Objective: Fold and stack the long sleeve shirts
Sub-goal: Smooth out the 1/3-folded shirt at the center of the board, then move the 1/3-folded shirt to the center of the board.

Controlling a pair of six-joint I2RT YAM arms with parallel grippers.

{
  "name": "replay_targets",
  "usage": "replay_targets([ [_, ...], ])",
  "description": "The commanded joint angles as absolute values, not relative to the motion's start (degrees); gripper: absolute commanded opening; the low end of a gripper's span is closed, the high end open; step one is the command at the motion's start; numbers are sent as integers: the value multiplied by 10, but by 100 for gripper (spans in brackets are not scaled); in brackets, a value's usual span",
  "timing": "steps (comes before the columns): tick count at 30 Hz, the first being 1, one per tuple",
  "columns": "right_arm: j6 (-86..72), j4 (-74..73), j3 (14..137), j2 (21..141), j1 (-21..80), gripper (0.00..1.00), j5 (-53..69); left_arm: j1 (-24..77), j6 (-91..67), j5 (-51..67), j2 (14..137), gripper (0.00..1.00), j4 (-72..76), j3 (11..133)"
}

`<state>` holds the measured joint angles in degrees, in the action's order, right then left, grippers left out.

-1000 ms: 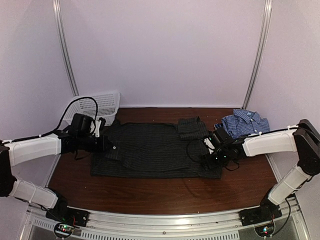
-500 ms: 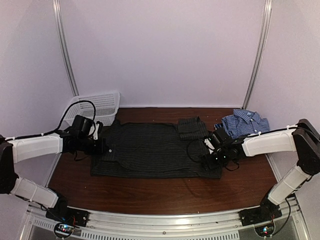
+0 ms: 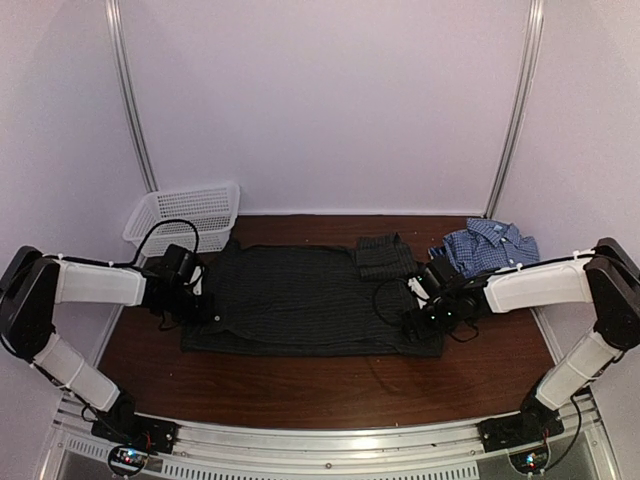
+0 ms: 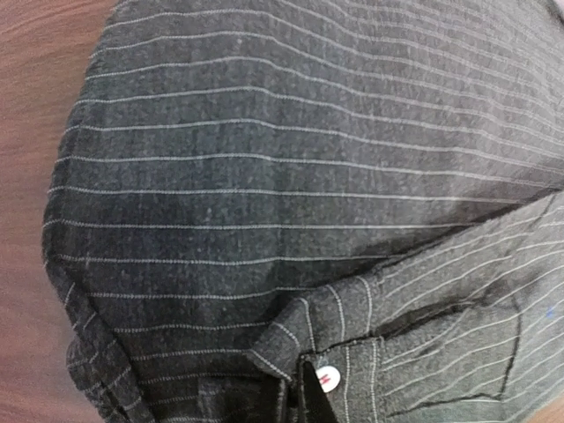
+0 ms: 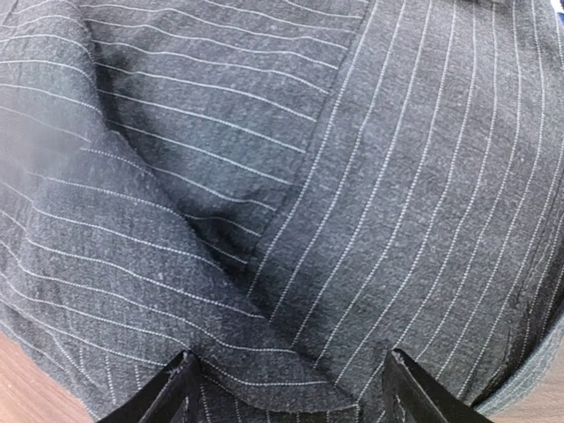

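Across the near middle of the table (image 3: 300, 385), the black pinstriped shirt (image 3: 300, 300) is laid out flat, its length running left to right. At its left edge the left gripper (image 3: 208, 308) is set low on the cloth with its fingers brought together. Whether a fold is pinched between them cannot be told, since only striped cloth and a pale button (image 4: 324, 377) are shown by the left wrist camera. At the right edge the right gripper (image 5: 291, 392) is held close over the cloth, its fingers (image 5: 181, 383) spread apart and nothing held. The step in hand is judged to be the folding of this shirt, its sides being turned inward. For the next move a firm pinch on an edge is called for, so that the cloth can be carried over evenly without dragging. Farther back, a blue checked shirt (image 3: 490, 245) is seen folded at the right, and a white mesh basket (image 3: 190, 212) at the left corner.
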<state>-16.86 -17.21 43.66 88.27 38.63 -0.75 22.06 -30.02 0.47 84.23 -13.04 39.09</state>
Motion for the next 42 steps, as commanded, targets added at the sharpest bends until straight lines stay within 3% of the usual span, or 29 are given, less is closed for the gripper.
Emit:
replay_targets([
  [1, -171, -165, 436, 854, 390, 72, 21, 215, -292, -18, 867, 13, -88, 387],
  [3, -172, -159, 434, 845, 391, 72, 36, 215, -289, -21, 867, 19, -82, 387],
  [9, -185, -123, 425, 809, 394, 72, 90, 215, -290, -36, 812, 50, -64, 377],
  [13, -199, -94, 426, 816, 400, 70, 118, 215, -290, -17, 759, 61, -36, 361],
  [25, -219, -48, 464, 904, 436, 67, 127, 225, -343, 164, 705, 68, 171, 236],
  [33, -236, -54, 450, 947, 436, 67, 103, 255, -349, 147, 774, 67, 155, 239],
  [42, -259, -42, 391, 940, 450, 67, 105, 334, -399, 32, 807, 66, 76, 234],
])
